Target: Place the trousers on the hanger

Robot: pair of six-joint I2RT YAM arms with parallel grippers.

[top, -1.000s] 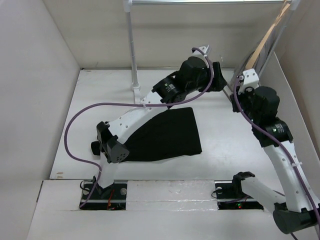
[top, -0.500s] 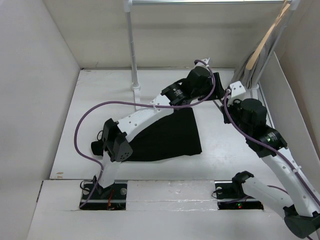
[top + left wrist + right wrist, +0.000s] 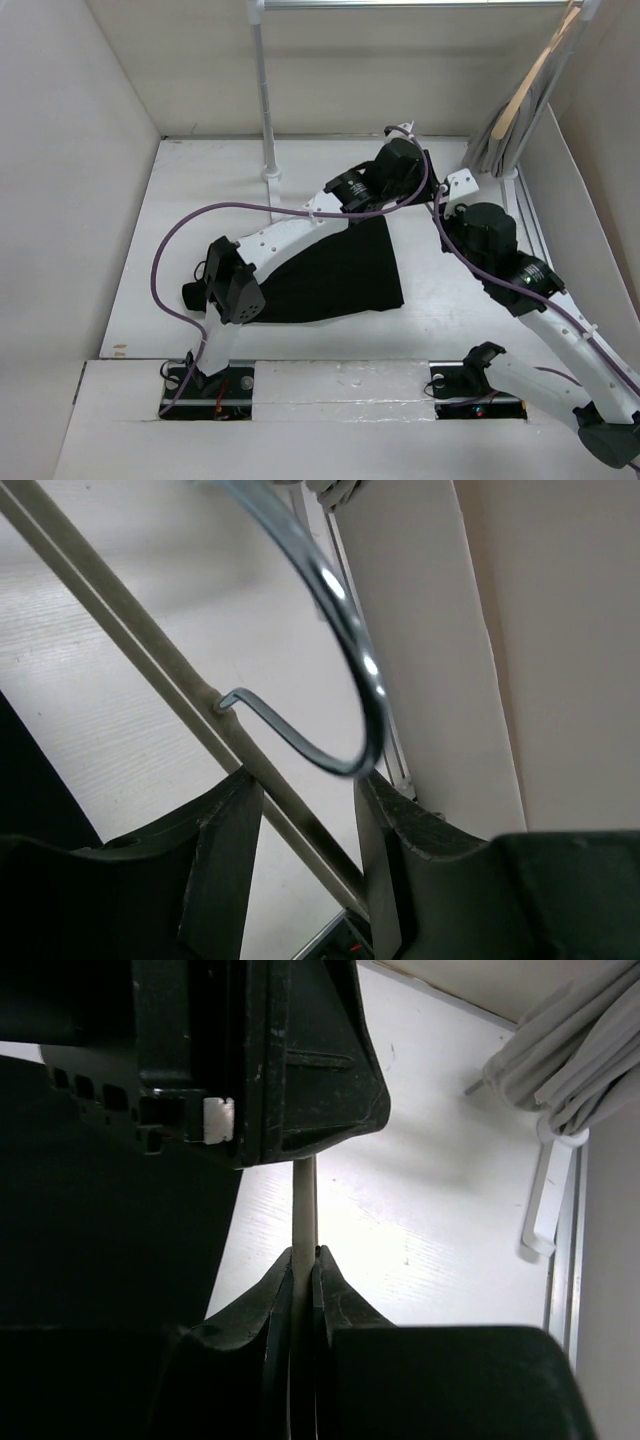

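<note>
- Right of the upright white rail post (image 3: pixel 264 100) and nearer the arms, the large black soft trousers (image 3: pixel 335 270) lie flat on the white worktop (image 3: pixel 190 190), with no tool on them. They look gathered into one slab, so a single leg may prove hard to separate and thread over a bar.
- Further right of the post is the left tool (image 3: pixel 305 790). Its fingers stand apart, straddling the straight bar of the wooden hanger (image 3: pixel 345 610), and the shiny hook curls just above them. If they bite off-centre, that slim bar could skate out or twist.
- Right again, the right tool (image 3: pixel 305 1255) is pinched tight on the same bar. That would put two grips on one wooden bar. If they pull in different directions, I'd expect a bend or a slip.
- Farthest right of the post, the grey garment (image 3: pixel 515 130) hangs on its pale wooden hanger (image 3: pixel 535 70), close to both tools. The metal hook could snag that cloth.
- Containers: none in view, so nothing sits inside anything.
</note>
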